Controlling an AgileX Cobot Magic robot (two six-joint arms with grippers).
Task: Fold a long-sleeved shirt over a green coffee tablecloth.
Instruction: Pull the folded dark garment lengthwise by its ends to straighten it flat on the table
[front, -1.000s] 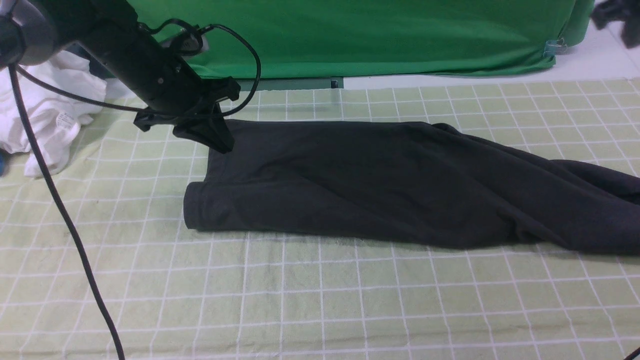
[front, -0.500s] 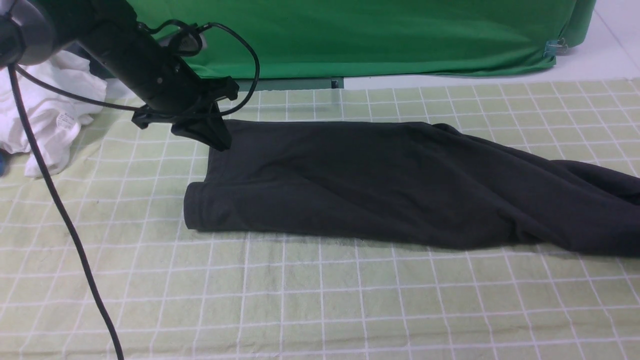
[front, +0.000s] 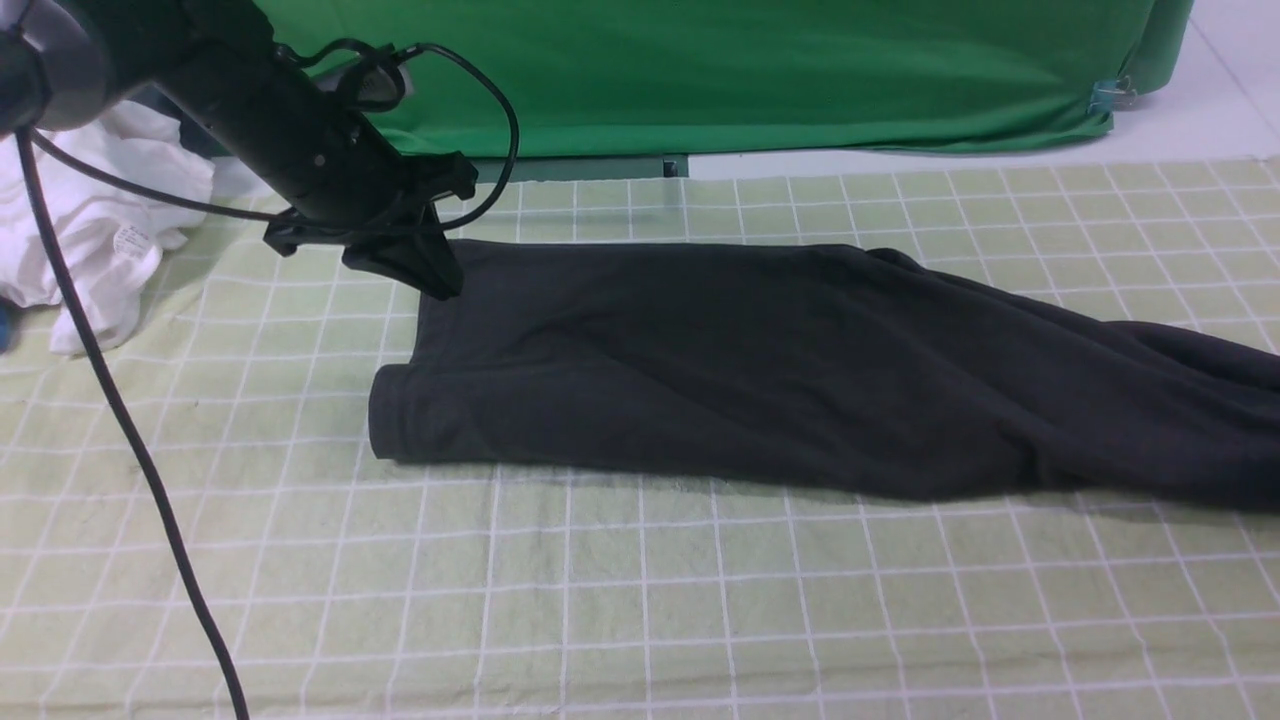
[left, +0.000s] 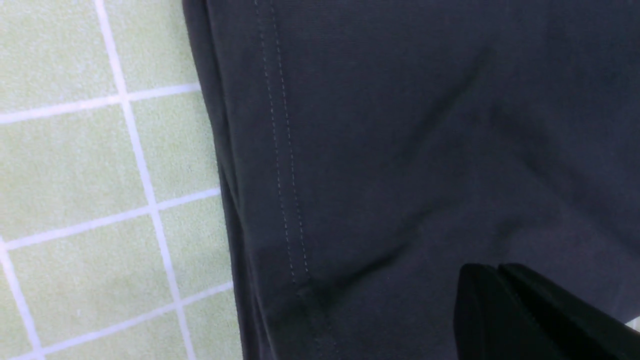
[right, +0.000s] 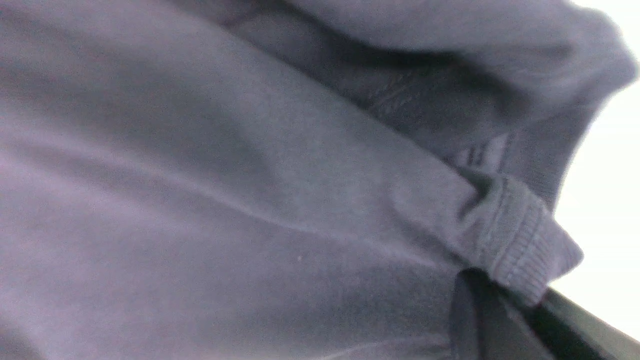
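A large dark charcoal long-sleeved shirt (front: 750, 370), folded into a long band, lies flat on the wide pale yellow-green tablecloth (front: 600, 600) with its grid of thin white lines. Its hemmed end sits left of centre, and the rest runs to the right edge of the front view, where the fabric bunches into soft ridges. The black left gripper (front: 435, 280) hovers at a slant above the far left corner of the shirt with its jaws pressed together. In the left wrist view its two dark fingers (left: 505, 310) meet flush over the shirt (left: 400, 150), near a double row of stitching (left: 282, 150) that follows the hem beside the tablecloth (left: 75, 150). Whether any fabric is pinched between them I cannot tell. The right gripper (right: 505, 300) shows only in its own wrist view, blurred: its jaws are closed with a thin strip of the shirt (right: 200, 200) caught between them, just under a ribbed cuff (right: 520, 250). A thin black cable (front: 130, 440) hangs from the left arm (front: 280, 120) across the cloth. A crumpled white garment (front: 90, 230) lies at the far left, and a plain bright green fabric (front: 750, 70) hangs behind the table.
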